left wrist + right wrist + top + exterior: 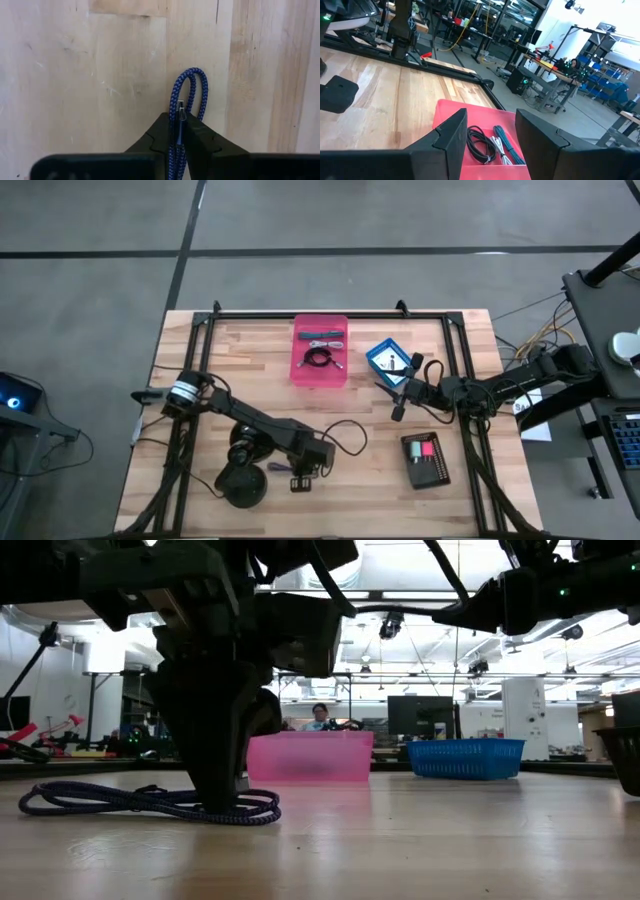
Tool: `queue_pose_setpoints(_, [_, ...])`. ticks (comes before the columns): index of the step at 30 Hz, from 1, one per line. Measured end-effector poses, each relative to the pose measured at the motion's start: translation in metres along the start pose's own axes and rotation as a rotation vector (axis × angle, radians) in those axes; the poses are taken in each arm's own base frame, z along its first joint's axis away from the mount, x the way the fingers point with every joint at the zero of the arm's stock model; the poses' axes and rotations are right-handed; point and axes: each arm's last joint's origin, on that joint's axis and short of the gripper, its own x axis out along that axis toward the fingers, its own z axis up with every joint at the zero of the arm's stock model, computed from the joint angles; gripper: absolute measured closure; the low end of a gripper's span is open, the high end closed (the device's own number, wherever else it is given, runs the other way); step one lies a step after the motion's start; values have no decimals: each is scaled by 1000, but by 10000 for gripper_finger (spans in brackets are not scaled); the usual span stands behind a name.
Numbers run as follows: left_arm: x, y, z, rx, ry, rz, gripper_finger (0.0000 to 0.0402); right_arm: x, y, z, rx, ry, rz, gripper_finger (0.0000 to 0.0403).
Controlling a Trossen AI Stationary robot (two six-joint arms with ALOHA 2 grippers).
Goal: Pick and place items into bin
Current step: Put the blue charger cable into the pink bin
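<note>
Left pincer [179, 131] is down at the near side of the tabletop [220, 360], clamped on the blue braided cable [186, 95], which lies on the wood, not lifted yet. Right pincer [490, 132] hovers beside the pink bin [320, 352], fingers apart, holding nothing. The bin already holds a black coiled cable [318, 359] and a teal cable bundle [508, 144]. The blue basket [392, 360] and a dark tray [425, 459] with a pink piece sit to the right. Judgement: partway done; the blue cable needs moving next.
</note>
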Motion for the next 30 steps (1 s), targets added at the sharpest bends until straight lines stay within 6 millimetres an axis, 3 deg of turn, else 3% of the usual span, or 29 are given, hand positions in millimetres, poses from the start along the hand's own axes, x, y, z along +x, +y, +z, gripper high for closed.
queue_pose_setpoints(10, [-22,4,11,12,-56,-32,384,0,0,0,2,2,1,248])
queue_pose_setpoints(22, [-80,8,15,-4,-240,25,383,0,1,-2,-3,16,5,248])
queue_pose_setpoints(30, [-121,19,15,66,-409,279,383,0,1,-2,-1,18,6,248])
